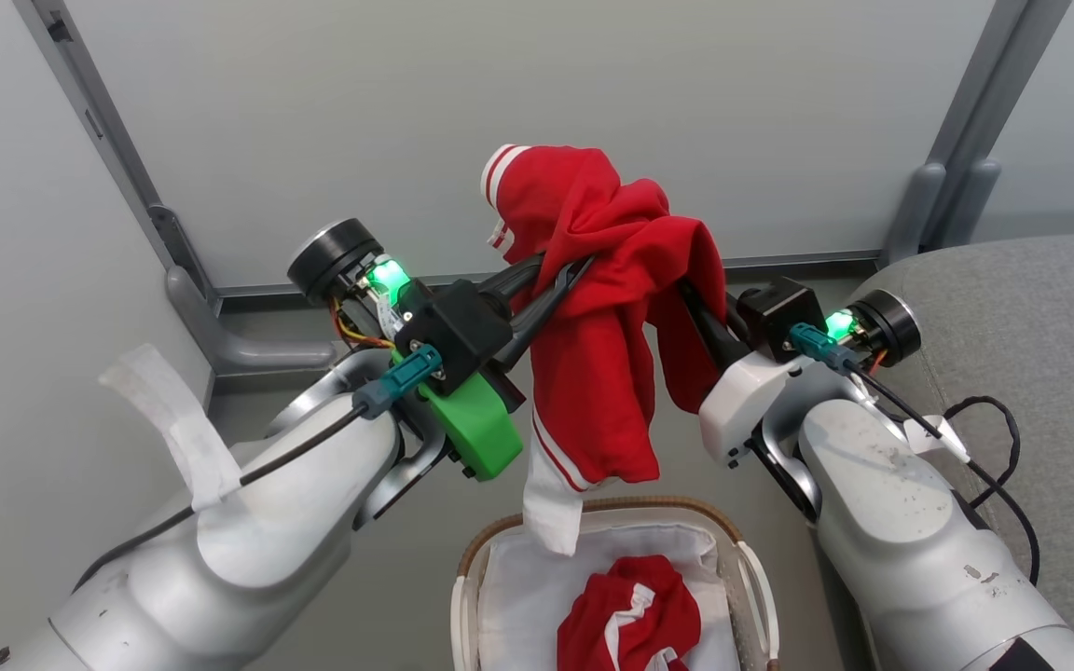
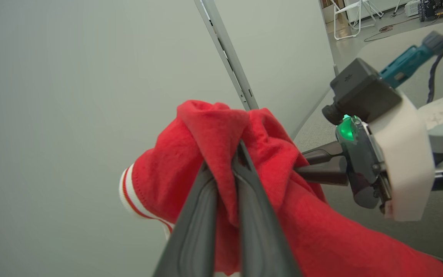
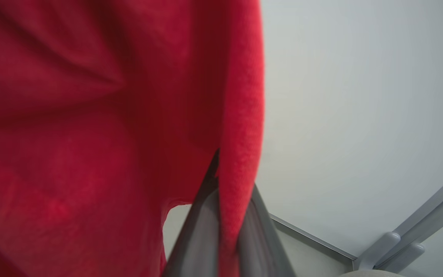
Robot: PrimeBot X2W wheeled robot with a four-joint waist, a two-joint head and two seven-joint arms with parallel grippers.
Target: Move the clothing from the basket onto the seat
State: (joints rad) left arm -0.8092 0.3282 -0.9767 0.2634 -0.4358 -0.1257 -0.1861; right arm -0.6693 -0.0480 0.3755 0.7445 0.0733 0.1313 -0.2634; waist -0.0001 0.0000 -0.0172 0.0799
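A red garment (image 1: 593,354) with white stripes and trim hangs in the air above the basket (image 1: 677,511), draped between both grippers. My left gripper (image 1: 574,272) is shut on a fold near its top, and the left wrist view shows the fabric (image 2: 221,154) pinched between the closed fingers (image 2: 202,215). My right gripper (image 1: 703,324) holds the garment's right side; in the right wrist view, red cloth (image 3: 90,134) runs between its closed fingers (image 3: 206,215). A second red garment (image 1: 630,620) lies in the basket on the white liner (image 1: 518,596). The grey seat (image 1: 1040,308) is at the right.
Pale wall panels with grey metal posts (image 1: 183,270) stand behind the basket. A black cable (image 1: 998,419) loops over the seat's edge beside my right forearm. A white strip of tape (image 1: 173,419) sticks up from my left forearm. A white folding chair (image 2: 350,17) stands far off.
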